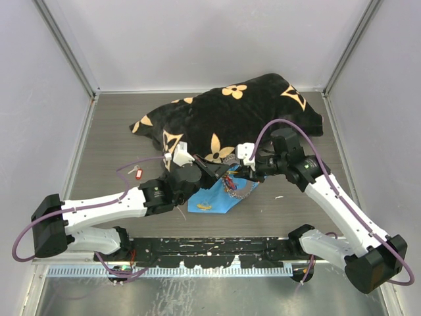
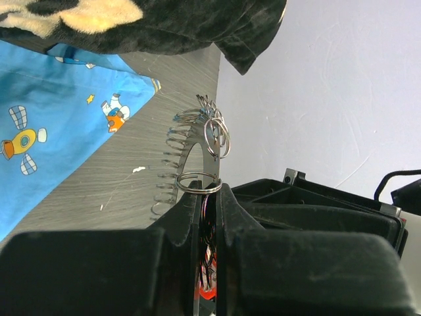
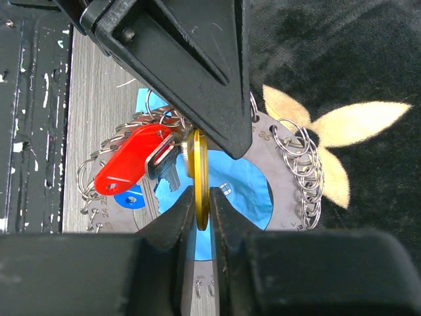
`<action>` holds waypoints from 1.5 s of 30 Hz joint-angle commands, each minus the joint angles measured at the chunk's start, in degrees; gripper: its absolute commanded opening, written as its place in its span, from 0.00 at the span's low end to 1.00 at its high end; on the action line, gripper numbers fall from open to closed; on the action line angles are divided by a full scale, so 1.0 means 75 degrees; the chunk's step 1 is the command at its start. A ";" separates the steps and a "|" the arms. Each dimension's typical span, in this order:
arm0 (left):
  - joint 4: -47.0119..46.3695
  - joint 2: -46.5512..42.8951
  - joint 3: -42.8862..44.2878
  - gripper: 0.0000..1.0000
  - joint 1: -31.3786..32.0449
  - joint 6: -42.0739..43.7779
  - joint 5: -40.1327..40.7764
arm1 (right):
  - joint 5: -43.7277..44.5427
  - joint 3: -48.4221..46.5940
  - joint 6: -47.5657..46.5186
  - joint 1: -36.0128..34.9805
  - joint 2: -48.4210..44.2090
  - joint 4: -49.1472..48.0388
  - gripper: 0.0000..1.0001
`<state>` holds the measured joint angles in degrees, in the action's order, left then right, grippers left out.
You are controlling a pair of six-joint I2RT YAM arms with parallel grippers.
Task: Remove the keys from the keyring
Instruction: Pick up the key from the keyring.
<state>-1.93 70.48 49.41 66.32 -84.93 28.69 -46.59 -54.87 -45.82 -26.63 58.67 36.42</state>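
Grey metal keyring (image 3: 266, 141), a flat loop edged with many small split rings, is held over the blue cloth (image 3: 247, 187) near the middle of the surface (image 1: 112, 131), close to the black blanket (image 1: 250, 112). The left hand (image 2: 209, 197) is clamped on the loop's edge. The right hand (image 3: 201, 201) is closed on the yellow key (image 3: 197, 161), seen edge-on. A red key (image 3: 128, 164) hangs just beside it.
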 commanded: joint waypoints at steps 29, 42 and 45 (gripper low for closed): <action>-0.0656 -0.0512 -0.0264 0.53 0.0025 0.1577 -0.0103 | -0.0709 -0.1030 -0.1147 -0.0076 -0.0184 0.1445 0.01; -0.2920 -0.2337 -0.2088 0.71 -0.0030 0.6450 -0.1590 | -0.1049 -0.1528 -0.2252 -0.0071 0.0198 0.3195 0.01; -0.3092 -0.2921 -0.2452 0.73 -0.0041 0.7747 -0.2150 | -0.1223 -0.1707 -0.2787 -0.0070 0.0278 0.3739 0.01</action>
<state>-16.03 53.82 33.10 66.30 -45.10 19.11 -51.18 -63.26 -60.31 -26.94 60.66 58.85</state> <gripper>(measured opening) 0.717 0.094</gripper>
